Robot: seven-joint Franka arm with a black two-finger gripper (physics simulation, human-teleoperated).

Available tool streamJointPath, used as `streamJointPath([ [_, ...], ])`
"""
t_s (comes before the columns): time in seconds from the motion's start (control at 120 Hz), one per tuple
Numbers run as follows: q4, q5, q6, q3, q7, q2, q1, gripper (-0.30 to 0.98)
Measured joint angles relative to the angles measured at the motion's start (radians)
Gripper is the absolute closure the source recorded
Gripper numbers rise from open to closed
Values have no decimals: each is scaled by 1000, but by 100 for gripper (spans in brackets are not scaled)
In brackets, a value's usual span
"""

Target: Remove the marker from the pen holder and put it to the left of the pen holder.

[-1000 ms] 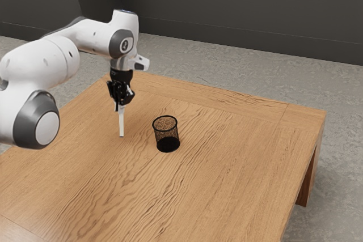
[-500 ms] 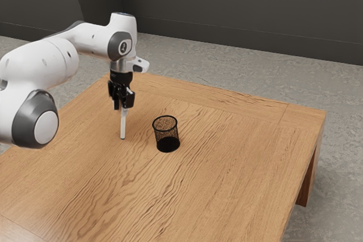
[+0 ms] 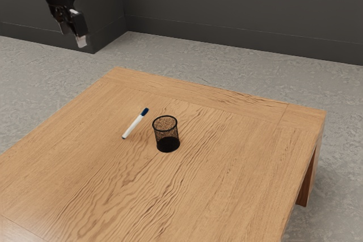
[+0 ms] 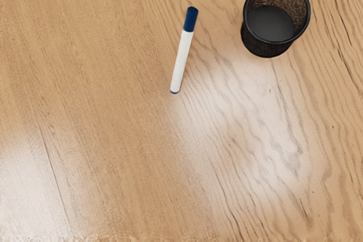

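Lying flat on the brown wood-grain bench [image 3: 227, 191]: one white marker with a blue cap [image 3: 134, 124], clear of the black wire-mesh pen holder [image 3: 168, 143] and placed between it and the bench edge at the exterior view's left. Near the pen holder, not touching; blue cap toward the far edge and closer to the pen holder than the white end.

Changed in the last half second: from a near-upright stance beneath the tool to a flat, free rest on the wood. Unchanged: pen holder, upright, same spot, well in from every edge.

Black two-finger tool [image 3: 73, 37]: fingers apart, nothing between; lifted away toward the exterior view's upper left, high and well apart from marker and pen holder.

Meaning for the task, by judgement: removal done, release done, placement at the exterior view's left of the pen holder apparently sufficient. Step in hand: probably retreat, with little or nothing left to do. Next requirement: leave both items alone. Remaining risk: slight roll of the round barrel if nudged; hence no return touch advisable without need.
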Motion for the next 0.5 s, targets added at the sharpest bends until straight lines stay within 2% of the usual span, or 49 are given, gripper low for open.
streamJointPath([
  [0.358,-43,9,-56,8,-71,-40,136,1],
  [0.442,-70,9,-60,-2,-83,-66,129,0],
  [0.5,-88,9,-61,-17,-96,-80,82,0],
])
